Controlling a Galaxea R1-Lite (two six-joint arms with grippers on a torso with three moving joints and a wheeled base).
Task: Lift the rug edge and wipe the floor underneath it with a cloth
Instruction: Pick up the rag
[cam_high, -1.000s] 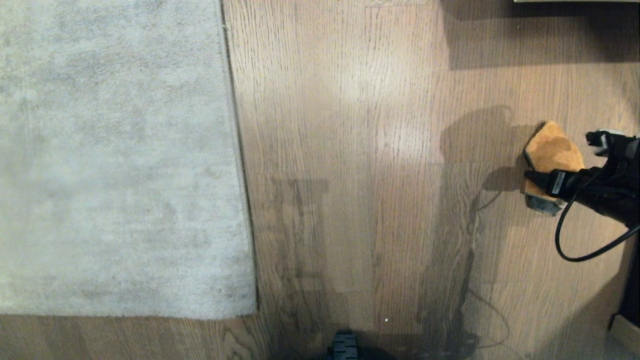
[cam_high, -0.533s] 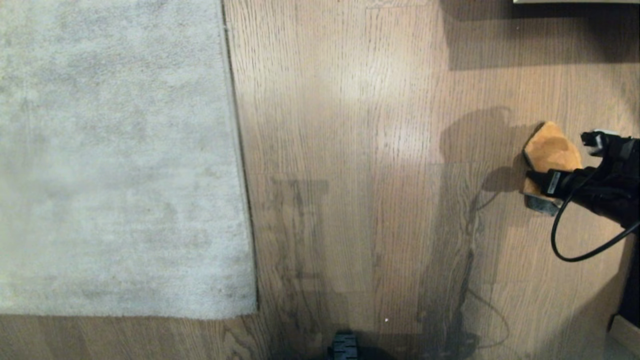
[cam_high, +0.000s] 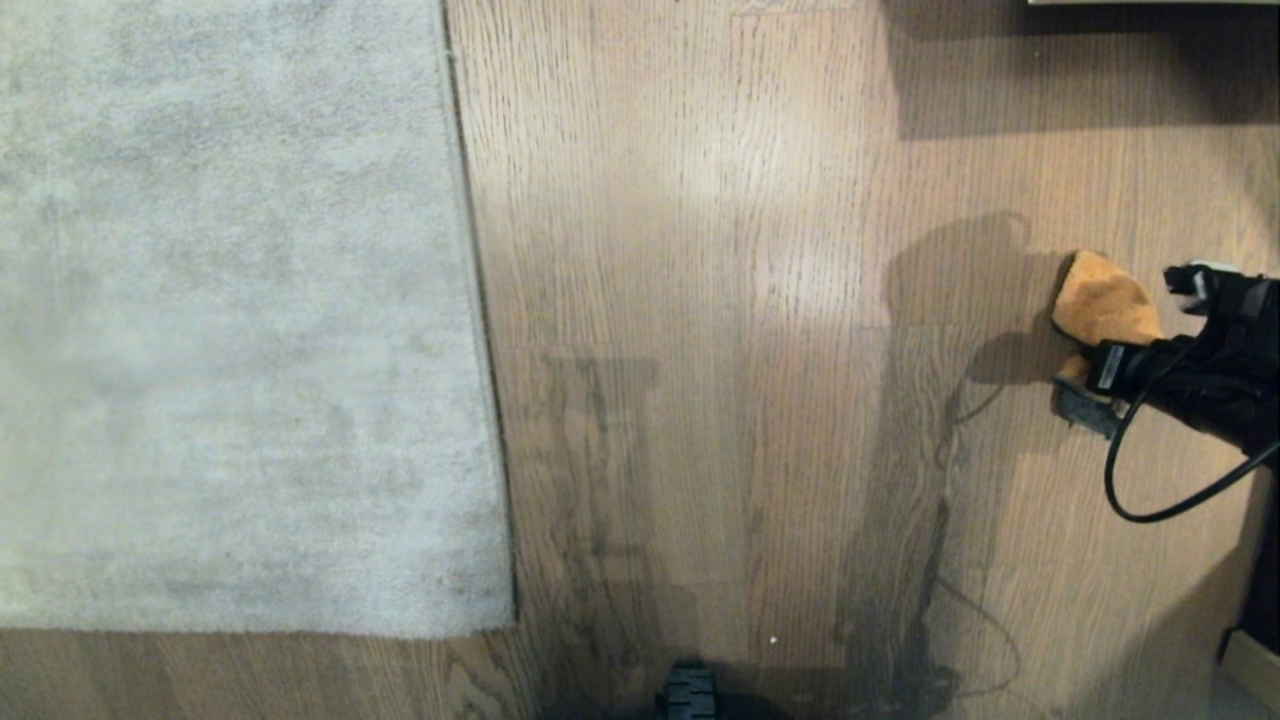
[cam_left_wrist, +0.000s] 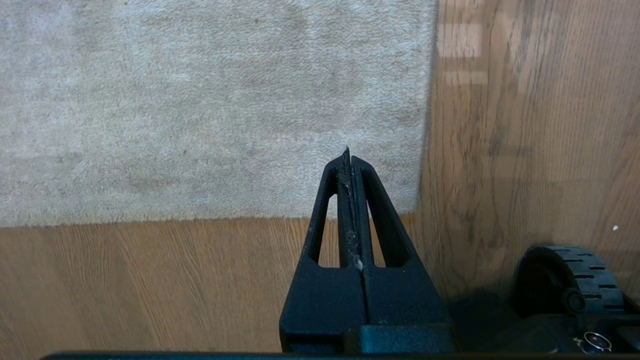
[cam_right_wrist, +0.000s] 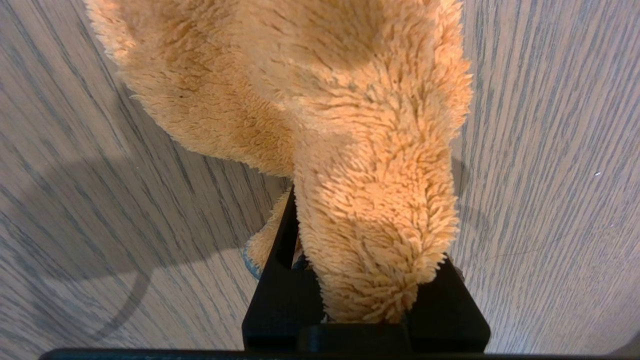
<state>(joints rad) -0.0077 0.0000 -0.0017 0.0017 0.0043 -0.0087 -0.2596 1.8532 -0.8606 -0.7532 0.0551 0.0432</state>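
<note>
At nine o'clock from your right gripper (cam_high: 1085, 345), fingers clamped on the cloth (cam_high: 1100, 300), lies the rug edge (cam_high: 480, 330), running twelve-to-six.

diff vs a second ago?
The right gripper closed on the cloth, bunching it up from flat on the floor; the arm itself barely moved. Rug edge still lies flat, and the left gripper stays shut, parked near the rug's corner.

My fuzzy mustard cloth (cam_right_wrist: 350, 150) bunches up off the brown floor (cam_high: 700, 300). The rug edge (cam_high: 470, 300) lies flat, well apart.
</note>
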